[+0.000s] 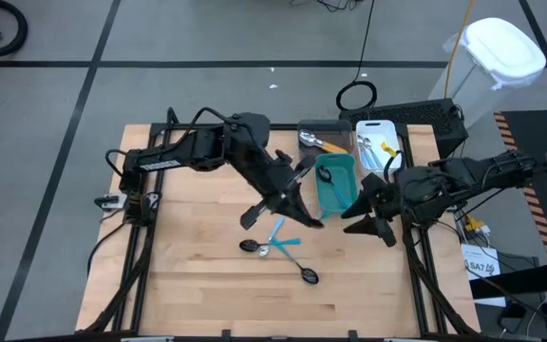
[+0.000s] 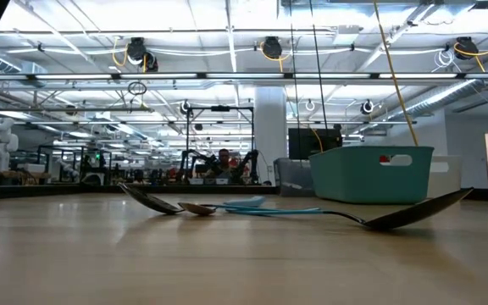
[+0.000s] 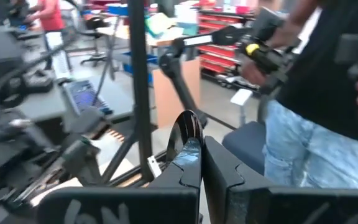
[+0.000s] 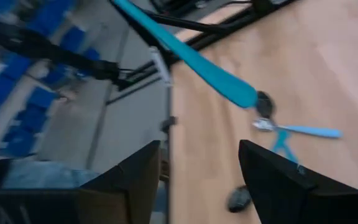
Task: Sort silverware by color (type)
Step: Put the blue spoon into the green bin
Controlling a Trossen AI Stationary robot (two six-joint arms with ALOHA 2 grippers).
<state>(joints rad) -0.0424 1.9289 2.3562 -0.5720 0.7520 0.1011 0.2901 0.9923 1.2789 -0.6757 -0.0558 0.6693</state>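
My left gripper (image 1: 304, 211) hovers over the table's middle, beside the teal bin (image 1: 335, 185), and is shut on a black spoon (image 3: 185, 132). To the right of that bin my right gripper (image 1: 359, 217) stands open, clear of the table, with nothing between its fingers. Two dark spoons (image 1: 250, 246) (image 1: 309, 275) and light-blue utensils (image 1: 285, 237) lie flat on the wood. The gray bin (image 1: 319, 136) holds orange-handled pieces. The white bin (image 1: 378, 147) holds light-blue ones. Neither gripper shows in the low view. My left gripper pinches the black spoon between its two fingers. The spoon's bowl (image 3: 186, 127) sticks out past the fingertips, turned on edge. The teal handle shows beyond the fingers. The spoon is lifted clear of the table.
The three bins stand together at the table's far right of centre. In the low view the teal bin (image 2: 371, 174) rises behind the lying utensils (image 2: 261, 206). A person in jeans (image 3: 316, 137) stands beyond the table. Bare wood lies at the near and left sides.
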